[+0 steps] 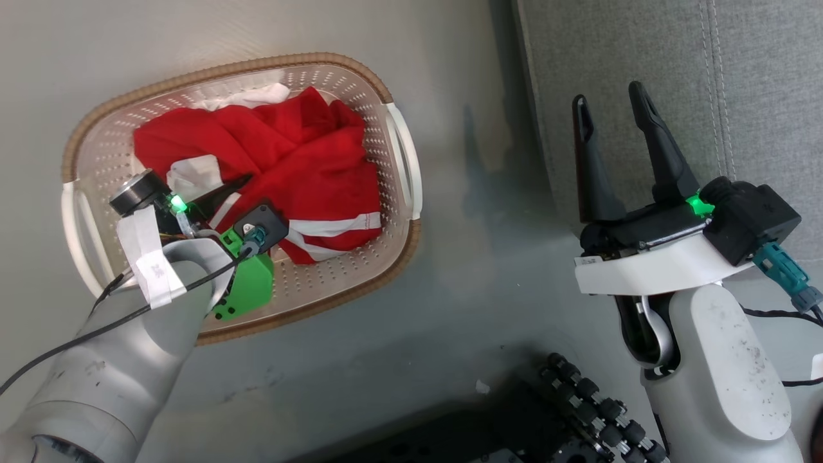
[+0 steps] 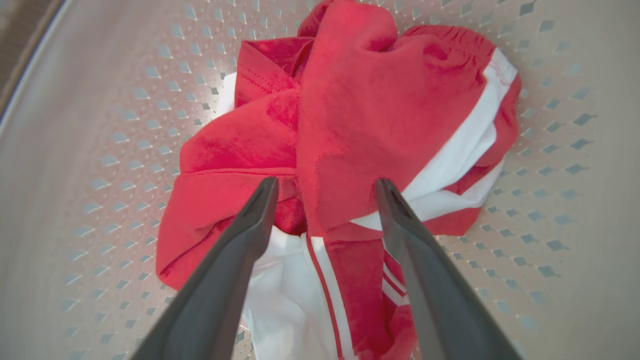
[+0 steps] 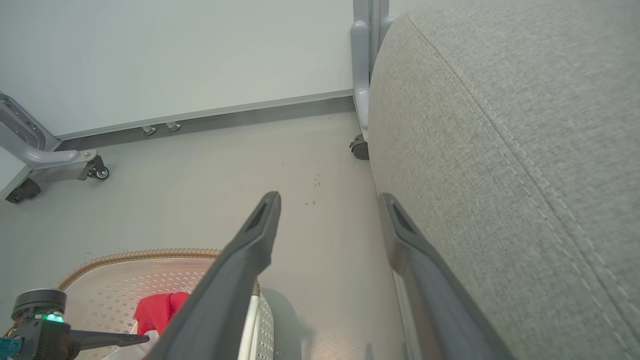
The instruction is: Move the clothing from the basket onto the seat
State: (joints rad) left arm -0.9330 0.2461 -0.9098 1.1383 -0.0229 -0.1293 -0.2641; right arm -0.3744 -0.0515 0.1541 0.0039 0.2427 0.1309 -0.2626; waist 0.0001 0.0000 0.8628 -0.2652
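Left wrist view: at the frame's bottom, the left gripper point(image 2: 326, 184) is spread wide over the red clothing point(image 2: 350, 115), heaped mid-frame in the basket point(image 2: 100, 150). Head view, right side: the right gripper point(image 1: 609, 96) is released, by the grey seat point(image 1: 759, 77).

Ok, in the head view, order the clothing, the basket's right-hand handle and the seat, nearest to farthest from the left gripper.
1. clothing, right at the tips of the left gripper.
2. basket handle, to its right.
3. seat, far right of the view.

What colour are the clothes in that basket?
Bright red with white stripes and panels; the left wrist view shows the clothes best.
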